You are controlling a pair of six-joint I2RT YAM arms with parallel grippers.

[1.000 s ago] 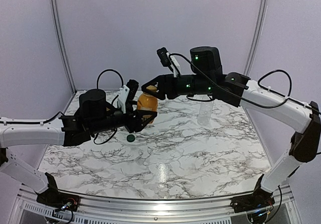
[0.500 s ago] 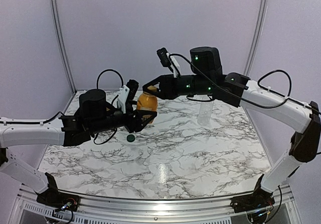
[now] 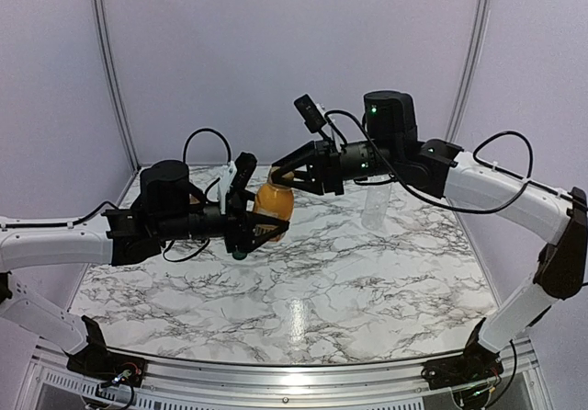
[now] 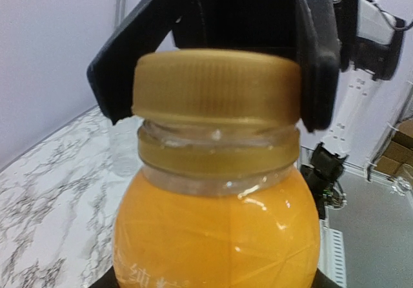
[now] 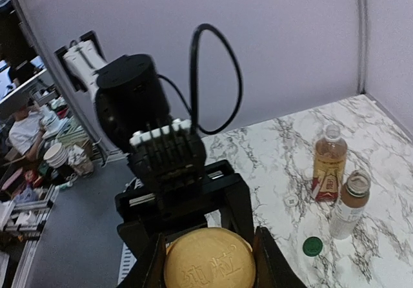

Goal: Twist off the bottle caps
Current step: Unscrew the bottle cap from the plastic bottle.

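The orange juice bottle [image 3: 273,204] hangs above the table's back middle, with my left gripper [image 3: 261,222] shut around its body. In the left wrist view the juice [image 4: 216,230] fills the frame under the gold cap [image 4: 216,84]. My right gripper [image 3: 281,179] comes in from the right and is shut on that cap. Its black fingers [image 4: 317,55] press both sides of the cap. From the right wrist the cap [image 5: 210,263] sits between the right gripper's [image 5: 210,266] fingers [image 5: 271,265], with the left gripper's black body [image 5: 174,191] just beyond it.
A tall clear bottle [image 3: 375,206] stands at the back right. On the marble stand an uncapped amber tea bottle with a red label [image 5: 329,162] and a short white-labelled bottle [image 5: 348,205]. A dark green cap [image 5: 312,246] and a white cap [image 5: 292,200] lie beside them.
My right gripper has closed onto the gold cap. Both arms and the bottle have shifted slightly toward the front.
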